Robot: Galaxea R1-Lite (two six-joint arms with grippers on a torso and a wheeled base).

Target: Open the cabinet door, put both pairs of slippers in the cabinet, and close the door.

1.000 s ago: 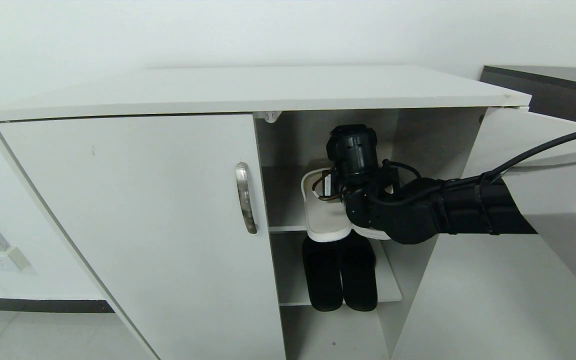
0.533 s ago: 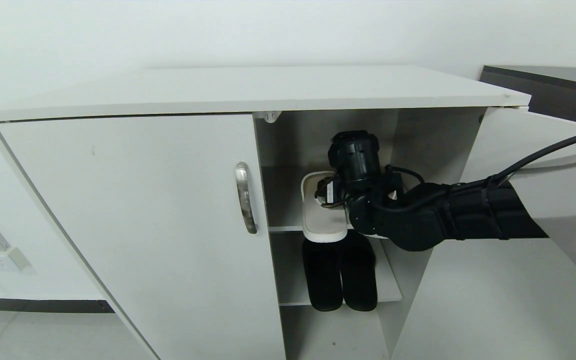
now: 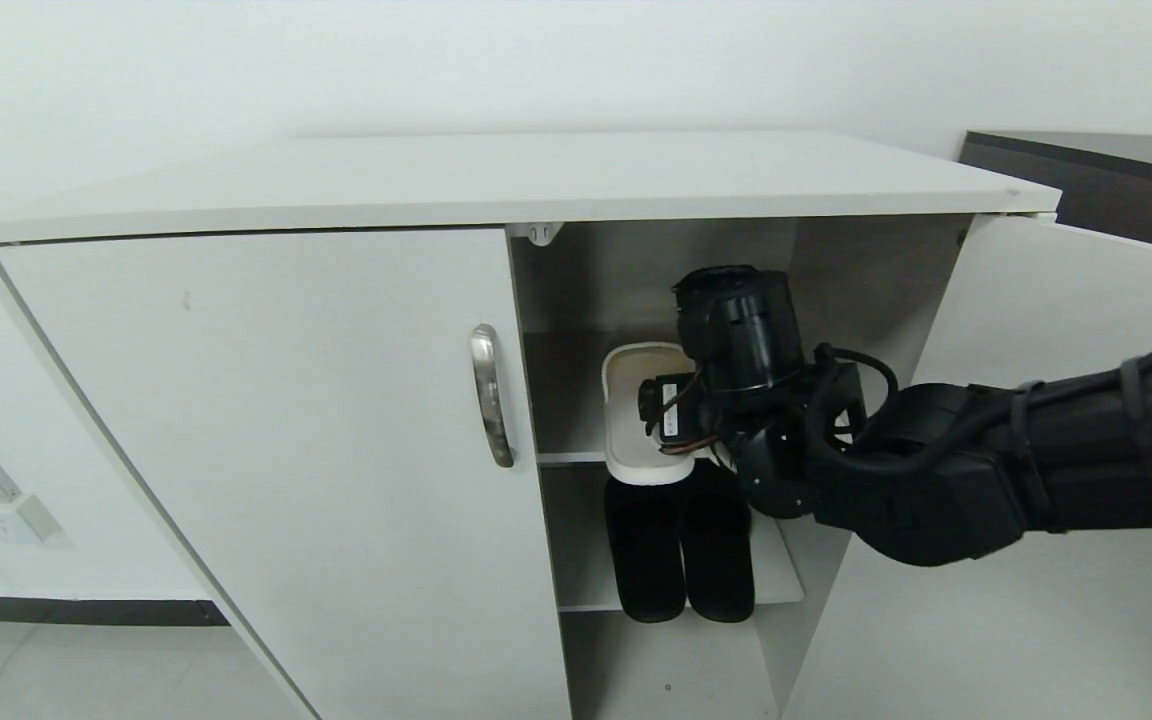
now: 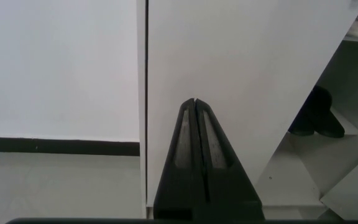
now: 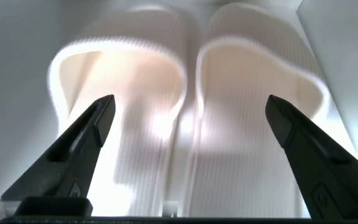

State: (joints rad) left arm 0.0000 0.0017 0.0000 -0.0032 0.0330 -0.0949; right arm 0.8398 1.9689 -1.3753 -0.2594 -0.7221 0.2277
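The right tool [image 5: 189,102] gapes wide and empty, just near of the white slippers [image 3: 636,445], which lie side by side on the cabinet's [image 3: 536,180] upper shelf [image 3: 566,400]. Black slippers [image 3: 681,555] lie on the lower shelf [image 3: 786,580]. The right door [image 3: 1036,320] stands open. The left tool [image 4: 194,109], fingers pressed together, holds nothing.

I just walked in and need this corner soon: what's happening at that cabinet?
The robot's right gripper, open, is inside the cabinet at the white slippers, which lie side by side on the upper shelf. The black slippers sit on the lower shelf. The right door stands open; the left gripper is shut and empty before the closed left door.
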